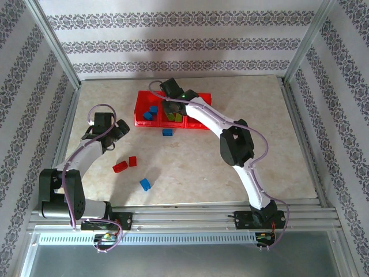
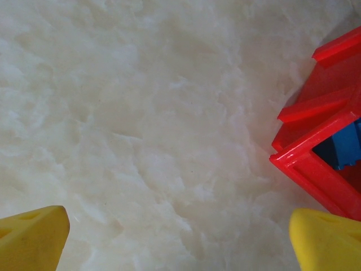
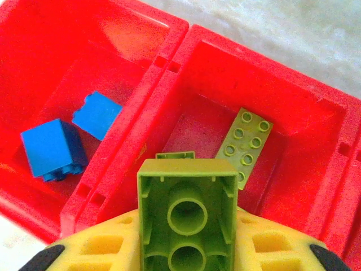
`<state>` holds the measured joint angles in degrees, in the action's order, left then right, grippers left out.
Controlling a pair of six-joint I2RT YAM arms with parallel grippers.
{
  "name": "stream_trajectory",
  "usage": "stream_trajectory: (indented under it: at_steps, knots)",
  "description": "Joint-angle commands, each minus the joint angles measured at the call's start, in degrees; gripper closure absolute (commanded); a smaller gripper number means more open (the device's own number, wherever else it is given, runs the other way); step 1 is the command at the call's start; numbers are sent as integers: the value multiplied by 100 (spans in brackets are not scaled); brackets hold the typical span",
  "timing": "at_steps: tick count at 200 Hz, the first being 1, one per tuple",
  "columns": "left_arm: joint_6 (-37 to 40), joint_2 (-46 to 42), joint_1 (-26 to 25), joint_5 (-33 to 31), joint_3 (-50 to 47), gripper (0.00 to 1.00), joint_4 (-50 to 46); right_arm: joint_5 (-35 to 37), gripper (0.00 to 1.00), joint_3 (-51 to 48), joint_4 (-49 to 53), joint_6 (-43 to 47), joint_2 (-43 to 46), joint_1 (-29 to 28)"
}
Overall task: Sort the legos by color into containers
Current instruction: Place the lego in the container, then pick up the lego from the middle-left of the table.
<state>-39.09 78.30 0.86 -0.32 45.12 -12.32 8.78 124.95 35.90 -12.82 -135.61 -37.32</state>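
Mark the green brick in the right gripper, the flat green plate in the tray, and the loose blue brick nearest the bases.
green brick (image 3: 188, 217): right wrist view, hollow underside.
green plate (image 3: 246, 145): right wrist view, studded top.
blue brick (image 1: 145, 184): top external view, upper face.

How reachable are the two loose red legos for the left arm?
Probably yes: the open, empty left claw hovers close by, and the red legos lie on bare table with nothing between.

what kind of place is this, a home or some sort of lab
Probably a robot test cell in a lab, not a home. The marble-look table sits inside an aluminium frame with patterned backdrop panels, and a left arm and right arm are bolted at its near edge.
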Motion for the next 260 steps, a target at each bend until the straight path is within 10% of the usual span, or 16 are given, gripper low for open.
stream_trajectory:
  at_steps: [1,135,260]
  knots:
    - [2,-197,72,98,-96,0,76,80,68,451,204,-133,-273,83]
    - [134,-735,72,220,-322,0,-701,73,39,295,193,-176,-43,115]
    - [-689,-2565,37,388,-1353,1,-2697,625,7,-3089,-1252,-746,2633,-66]
